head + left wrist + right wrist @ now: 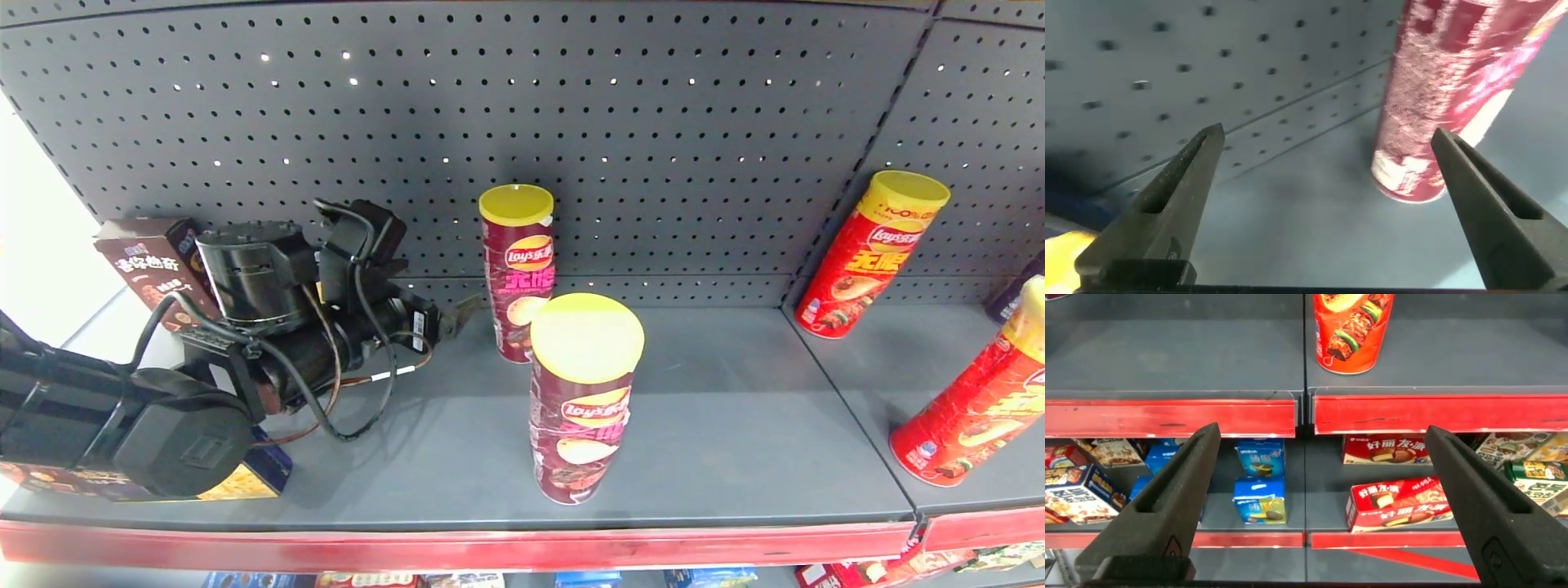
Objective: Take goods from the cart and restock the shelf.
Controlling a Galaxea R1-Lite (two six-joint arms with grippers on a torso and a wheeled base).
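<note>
Two maroon chip cans with yellow lids stand upright on the grey shelf [735, 425]: one at the back [516, 269], one nearer the front edge [581, 400]. My left arm lies over the shelf's left part, and its gripper [455, 315] sits just left of the back can, apart from it. In the left wrist view this gripper [1327, 137] is open and empty, with a maroon can [1445, 98] beyond one finger [1478, 196]. My right gripper [1323, 434] is open and empty in front of the red shelf edges [1176, 416], below a red can [1354, 331].
Two red cans [873, 253] [971, 408] stand on the neighbouring shelf bay to the right. A brown box [155, 261] stands at the back left, and a flat box [245, 482] lies under my left arm. Lower shelves hold blue boxes [1259, 498] and red boxes [1400, 502].
</note>
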